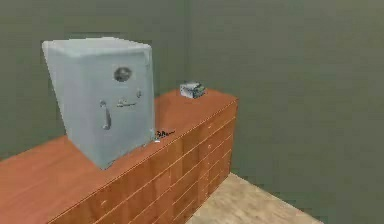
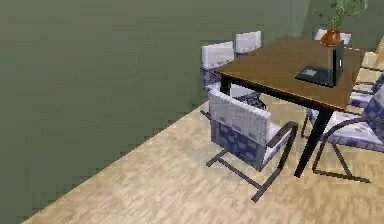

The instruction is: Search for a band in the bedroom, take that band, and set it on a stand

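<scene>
Forward view, from the left: boxy pale-grey safe (image 1: 100,95) with a round dial, standing on a long reddish wooden dresser (image 1: 50,175) fronted with drawers. Small dark scrap (image 1: 163,134) just right of the safe's base, too small to name. Small grey-white box (image 1: 194,91) at the dresser's far end. Dull green walls, pale plank floor (image 1: 250,205).

Arm side view: patterned chairs (image 2: 243,125) on thin metal frames around a dark wooden surface (image 2: 270,65) carrying a black laptop (image 2: 320,72) and a potted plant (image 2: 335,25).

Band's place: cannot tell. End effector's state: cannot tell.

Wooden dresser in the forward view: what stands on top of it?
A grey safe, a small grey object and a tiny dark item. The top behind the safe is hidden.
</scene>
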Robot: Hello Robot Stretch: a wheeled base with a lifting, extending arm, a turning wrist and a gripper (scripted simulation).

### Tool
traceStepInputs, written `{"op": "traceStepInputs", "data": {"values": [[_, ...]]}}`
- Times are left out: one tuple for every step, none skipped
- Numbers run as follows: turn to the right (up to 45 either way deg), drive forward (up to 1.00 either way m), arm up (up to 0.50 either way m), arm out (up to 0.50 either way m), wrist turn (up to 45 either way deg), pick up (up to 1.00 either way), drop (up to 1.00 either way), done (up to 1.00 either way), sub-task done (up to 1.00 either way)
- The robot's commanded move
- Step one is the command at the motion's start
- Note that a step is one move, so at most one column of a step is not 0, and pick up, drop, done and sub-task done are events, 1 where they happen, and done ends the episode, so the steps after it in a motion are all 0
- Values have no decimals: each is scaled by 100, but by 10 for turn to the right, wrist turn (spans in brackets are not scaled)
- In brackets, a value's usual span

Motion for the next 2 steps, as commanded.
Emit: {"op": "traceStepInputs", "data": {"values": [[-450, 0, 0, 0, 0, 0, 0, 0, 0], [-450, 0, 0, 0, 0, 0, 0, 0, 0]]}}
